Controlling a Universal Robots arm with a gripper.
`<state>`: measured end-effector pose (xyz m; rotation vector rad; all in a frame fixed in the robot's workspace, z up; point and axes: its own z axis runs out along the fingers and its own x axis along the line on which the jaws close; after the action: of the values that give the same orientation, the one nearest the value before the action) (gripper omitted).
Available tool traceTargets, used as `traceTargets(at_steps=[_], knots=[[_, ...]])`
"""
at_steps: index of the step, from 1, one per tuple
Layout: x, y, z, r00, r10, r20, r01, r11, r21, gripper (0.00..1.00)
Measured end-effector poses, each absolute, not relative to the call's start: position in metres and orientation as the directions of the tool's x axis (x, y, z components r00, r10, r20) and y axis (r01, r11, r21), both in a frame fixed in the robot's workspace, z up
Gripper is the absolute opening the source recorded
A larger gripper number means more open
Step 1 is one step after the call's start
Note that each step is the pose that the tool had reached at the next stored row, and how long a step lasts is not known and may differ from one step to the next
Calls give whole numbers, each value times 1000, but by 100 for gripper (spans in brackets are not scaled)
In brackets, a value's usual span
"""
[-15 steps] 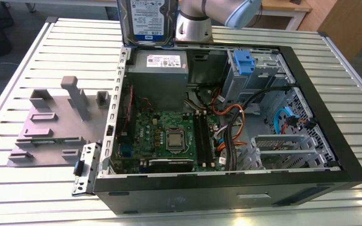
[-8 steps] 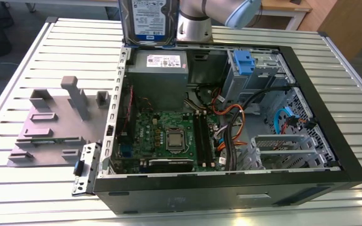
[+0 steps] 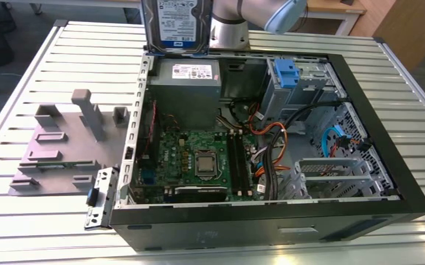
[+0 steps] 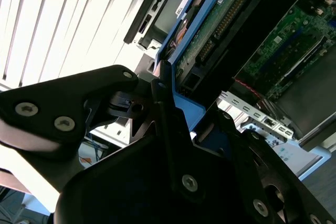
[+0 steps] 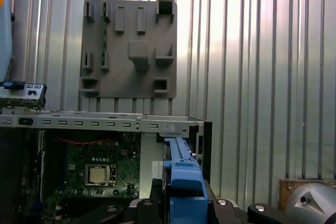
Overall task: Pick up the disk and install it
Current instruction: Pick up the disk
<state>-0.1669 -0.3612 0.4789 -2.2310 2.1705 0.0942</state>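
Disk (image 3: 177,23) hangs upright, label side showing, above the far rim of the open computer case (image 3: 389,182) and just over the grey power-supply box (image 3: 188,83), with the arm (image 3: 231,25) close on the exterior view's right. In the first wrist view the gripper (image 5: 184,199) has its 2 fingers (image 5: 156,195) pinching the blue carrier frame (image 5: 181,174) from either side, the disk standing out beyond the fingertips. Grey fixture plate (image 3: 57,149) lies on the slatted table (image 3: 50,232), left of the case in the exterior view, well apart from the disk.
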Motion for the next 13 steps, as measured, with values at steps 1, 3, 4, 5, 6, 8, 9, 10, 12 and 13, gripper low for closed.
traceTargets(at_steps=[1, 3, 4, 5, 6, 8, 9, 10, 12, 13], knots=[[-167, -361, 479, 27, -998, -63, -999, -28, 22, 37], [-166, -361, 479, 27, -998, -62, -999, -28, 23, 37], [-165, -361, 479, 27, -998, -63, -999, -28, 22, 37], [-165, -361, 479, 27, -998, -63, -999, -28, 22, 37], [-164, -361, 479, 27, -998, -63, -999, -28, 22, 37], [-164, -361, 479, 27, -998, -63, -999, -28, 22, 37], [-163, -361, 479, 27, -998, -63, -999, -28, 22, 37], [-163, -361, 479, 27, -998, -63, -999, -28, 22, 37], [-162, -361, 479, 27, -998, -63, -999, -28, 22, 37], [-161, -361, 479, 27, -998, -63, -999, -28, 22, 37]])
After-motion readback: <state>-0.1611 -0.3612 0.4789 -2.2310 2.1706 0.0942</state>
